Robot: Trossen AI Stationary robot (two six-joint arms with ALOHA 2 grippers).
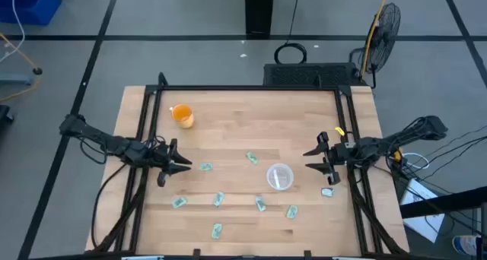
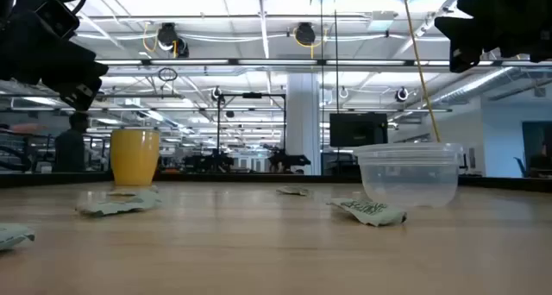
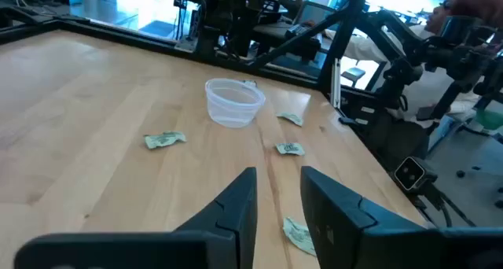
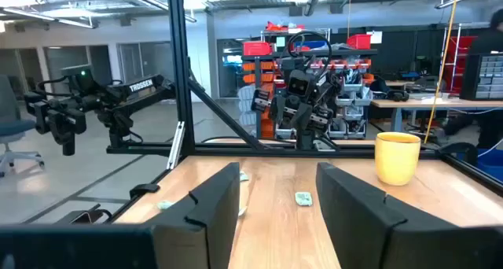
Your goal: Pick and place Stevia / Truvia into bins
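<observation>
Several small green-and-white Stevia sachets lie flat and scattered on the wooden table, among them one (image 1: 206, 167) just in front of my left gripper, one (image 1: 252, 158) near the middle and one (image 1: 328, 191) by the right edge. The clear bin cup (image 1: 279, 176) stands upright right of centre. My left gripper (image 1: 185, 164) hovers open above the table's left side, pointing toward the cup (image 3: 233, 101). My right gripper (image 1: 307, 160) hovers open at the right side, above and beside the cup. Neither has anything between its fingers.
An orange cup (image 1: 183, 115) stands upright at the far left of the table. Black frame rails (image 1: 146, 138) run along the left, right and far edges. More sachets (image 1: 218, 230) lie near the front edge. Bare wood stretches across the far middle (image 1: 259, 115).
</observation>
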